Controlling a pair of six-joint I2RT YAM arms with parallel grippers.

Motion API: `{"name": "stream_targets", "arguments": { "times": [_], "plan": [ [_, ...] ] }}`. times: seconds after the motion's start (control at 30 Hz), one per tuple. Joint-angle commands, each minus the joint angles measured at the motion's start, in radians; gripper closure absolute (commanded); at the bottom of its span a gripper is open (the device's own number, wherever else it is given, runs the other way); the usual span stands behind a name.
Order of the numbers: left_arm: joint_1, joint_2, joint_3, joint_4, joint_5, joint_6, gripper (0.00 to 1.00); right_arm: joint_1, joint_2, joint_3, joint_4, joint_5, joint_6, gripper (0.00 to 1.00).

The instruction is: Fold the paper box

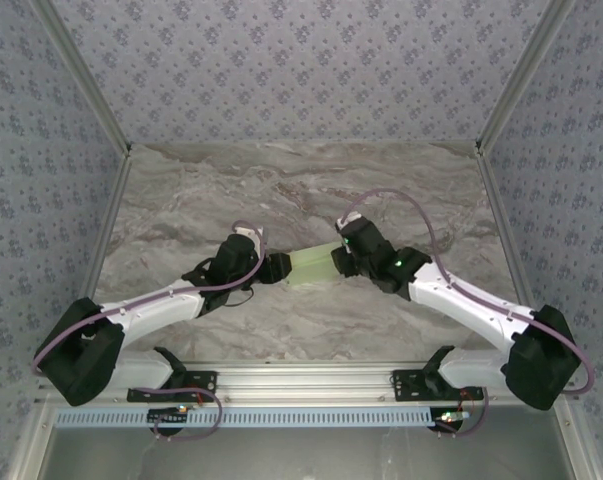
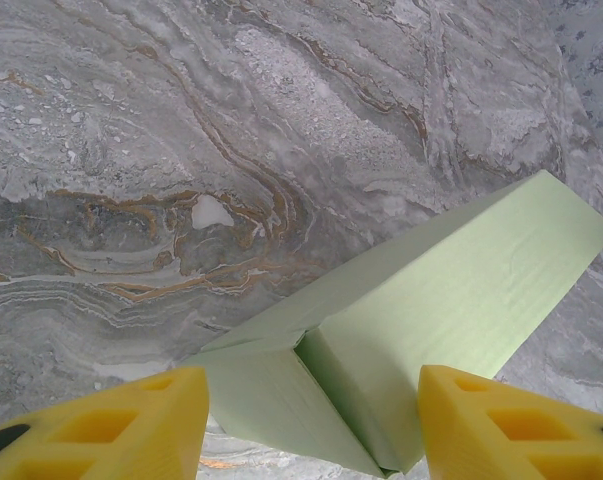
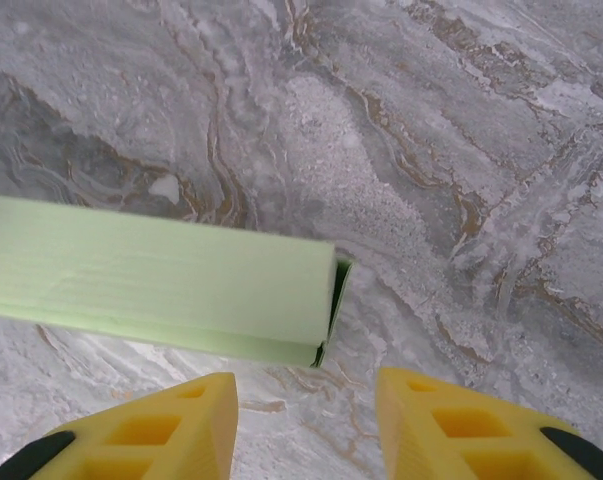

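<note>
Left wrist | left jaws part open at smooth pale-green paper box (image 2: pixel 451 300) | right jaws apart

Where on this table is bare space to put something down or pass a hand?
The far half of the table, between the paper box and the back wall, is bare. So is the near strip bordered by the left arm, the right arm and the front rail. It is crowded in the middle, where both arms meet at the box.

pale green paper box (image 2: pixel 461 290), grey marbled table (image 2: pixel 181 150)
</note>
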Motion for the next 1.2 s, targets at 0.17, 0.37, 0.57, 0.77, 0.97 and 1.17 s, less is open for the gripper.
{"name": "stream_targets", "arguments": {
  "times": [0.17, 0.37, 0.57, 0.77, 0.97, 1.17],
  "plan": [
    [-0.007, 0.02, -0.005, -0.061, -0.015, 0.026, 0.44, -0.156, 0.077, 0.084, 0.019, -0.275, -0.026, 0.53],
    [-0.008, 0.021, 0.003, -0.066, -0.016, 0.03, 0.44, -0.217, 0.16, 0.103, 0.053, -0.377, -0.019, 0.52],
    [-0.008, 0.021, -0.001, -0.062, -0.017, 0.033, 0.44, -0.261, 0.194, 0.052, 0.07, -0.417, -0.013, 0.56],
    [-0.008, 0.029, -0.008, -0.058, -0.02, 0.029, 0.46, -0.283, 0.206, -0.039, 0.108, -0.439, -0.001, 0.61],
    [-0.007, 0.041, -0.027, -0.039, -0.015, 0.013, 0.5, -0.289, 0.219, -0.115, 0.152, -0.457, 0.024, 0.65],
    [0.002, 0.068, -0.019, -0.007, 0.029, -0.002, 0.54, -0.287, 0.222, -0.13, 0.174, -0.492, 0.041, 0.69]
  ]
}}
